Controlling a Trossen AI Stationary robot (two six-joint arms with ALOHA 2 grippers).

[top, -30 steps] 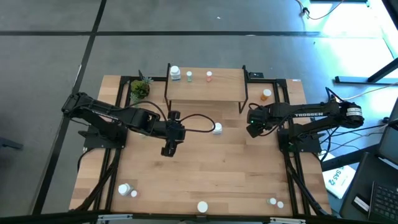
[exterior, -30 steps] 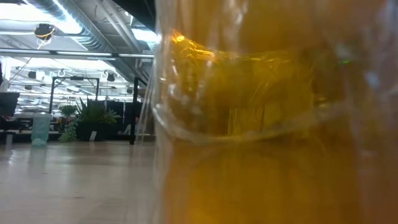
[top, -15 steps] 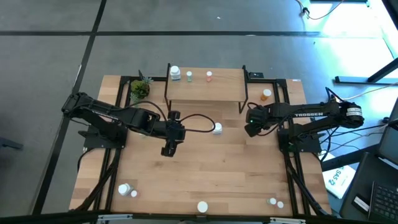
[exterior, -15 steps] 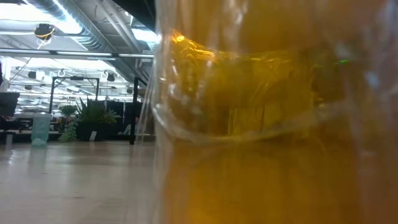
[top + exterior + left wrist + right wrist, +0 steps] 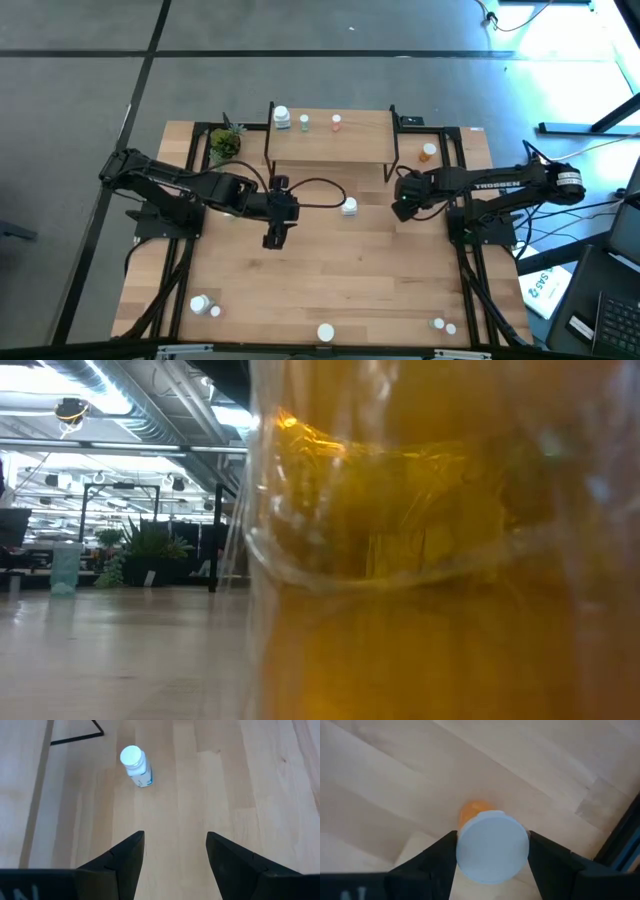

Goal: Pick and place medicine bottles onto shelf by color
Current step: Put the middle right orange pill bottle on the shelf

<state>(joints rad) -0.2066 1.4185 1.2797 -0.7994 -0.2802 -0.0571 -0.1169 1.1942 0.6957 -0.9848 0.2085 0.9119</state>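
Your two arms are matte black, jointed tubes on black bases. The right arm (image 5: 500, 184) carries white lettering and a silver band; a black cable loops off the left arm (image 5: 190, 187). Fingers (image 5: 120, 862) are dark, wedge-shaped.

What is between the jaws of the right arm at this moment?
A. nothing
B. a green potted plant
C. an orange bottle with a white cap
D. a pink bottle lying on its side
C: the right wrist view shows the orange bottle, white cap toward the camera, filling the space between the two dark jaws of the right gripper.
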